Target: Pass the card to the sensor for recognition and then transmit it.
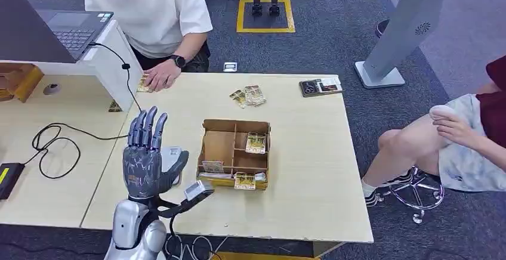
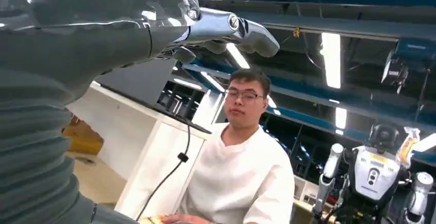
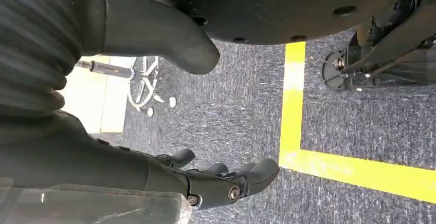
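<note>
My left hand [image 1: 143,155] is raised above the table's near left part, palm forward, fingers straight and spread, holding nothing. A white flat device [image 1: 173,154] lies on the table just behind it, partly hidden. Cards [image 1: 256,142] stand in a compartmented cardboard box [image 1: 219,145] at the table's middle, to the right of that hand. More loose cards [image 1: 249,96] lie farther back. In the left wrist view my left hand [image 2: 103,23] stretches out towards a person in a white shirt [image 2: 241,178]. My right hand [image 3: 128,167] hangs over the carpet, thumb and fingers apart, empty.
The person in white [image 1: 149,9] sits across the table with a hand [image 1: 160,76] resting on a card by the white partition [image 1: 113,63]. A laptop [image 1: 71,30], a black cable [image 1: 54,138] and a dark device [image 1: 320,86] are nearby. Another person [image 1: 453,135] sits at the right.
</note>
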Controlling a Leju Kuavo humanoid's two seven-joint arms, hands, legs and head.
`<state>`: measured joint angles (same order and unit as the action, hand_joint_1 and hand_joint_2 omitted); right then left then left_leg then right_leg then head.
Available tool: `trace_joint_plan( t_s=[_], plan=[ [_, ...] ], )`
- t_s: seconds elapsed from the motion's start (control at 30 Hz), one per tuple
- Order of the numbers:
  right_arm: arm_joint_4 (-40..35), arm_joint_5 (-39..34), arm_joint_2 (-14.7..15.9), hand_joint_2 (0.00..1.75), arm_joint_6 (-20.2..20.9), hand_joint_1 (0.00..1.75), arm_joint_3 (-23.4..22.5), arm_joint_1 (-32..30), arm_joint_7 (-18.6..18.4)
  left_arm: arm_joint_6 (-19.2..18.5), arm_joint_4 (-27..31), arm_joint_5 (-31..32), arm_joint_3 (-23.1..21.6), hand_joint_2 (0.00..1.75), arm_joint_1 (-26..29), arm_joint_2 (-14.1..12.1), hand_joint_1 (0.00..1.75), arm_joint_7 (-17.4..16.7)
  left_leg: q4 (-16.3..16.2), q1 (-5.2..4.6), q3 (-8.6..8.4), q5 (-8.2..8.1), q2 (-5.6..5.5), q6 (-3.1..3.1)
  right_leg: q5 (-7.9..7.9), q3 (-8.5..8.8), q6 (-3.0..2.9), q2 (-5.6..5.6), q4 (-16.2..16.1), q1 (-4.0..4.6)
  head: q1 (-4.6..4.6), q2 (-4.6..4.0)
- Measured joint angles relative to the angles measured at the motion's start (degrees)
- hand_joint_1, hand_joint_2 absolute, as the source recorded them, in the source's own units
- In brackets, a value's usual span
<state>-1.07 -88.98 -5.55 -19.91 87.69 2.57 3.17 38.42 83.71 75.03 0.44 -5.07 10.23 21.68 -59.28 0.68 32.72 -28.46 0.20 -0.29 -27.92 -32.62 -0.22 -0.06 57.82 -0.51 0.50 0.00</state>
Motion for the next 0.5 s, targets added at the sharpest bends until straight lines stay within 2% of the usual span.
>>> trace_joint_plan(
  t_s=[0.13, 0.3, 0.5],
  plan=[
    [0.0, 0.0, 0.0, 1.75, 0.1, 0.00, 0.0, 0.0, -0.3, 0.0, -1.0, -0.8, -3.1, 1.75, 0.3, -2.0, 0.00, -1.8, 0.0, 0.00, 0.00, 0.00, 0.00, 0.00, 0.00, 0.00, 0.00, 0.00, 0.0, 0.00, 0.00, 0.00],
    [0.0, 0.0, 0.0, 1.75, 0.1, 0.00, 0.0, 0.0, -0.3, 0.0, -1.9, 2.7, -7.7, 1.75, 0.9, -5.4, 0.00, -2.8, 0.0, 0.00, 0.00, 0.00, 0.00, 0.00, 0.00, 0.00, 0.00, 0.00, 0.0, 0.00, 0.00, 0.00],
    [-0.1, 0.1, 0.1, 1.75, 0.1, 0.00, 0.0, 0.0, -0.3, 0.0, -1.9, 3.1, -11.6, 1.75, 1.0, -8.6, 0.00, 0.4, 0.0, 0.00, 0.00, 0.00, 0.00, 0.00, 0.00, 0.00, 0.00, 0.00, 0.0, 0.00, 0.00, 0.00]
  ],
)
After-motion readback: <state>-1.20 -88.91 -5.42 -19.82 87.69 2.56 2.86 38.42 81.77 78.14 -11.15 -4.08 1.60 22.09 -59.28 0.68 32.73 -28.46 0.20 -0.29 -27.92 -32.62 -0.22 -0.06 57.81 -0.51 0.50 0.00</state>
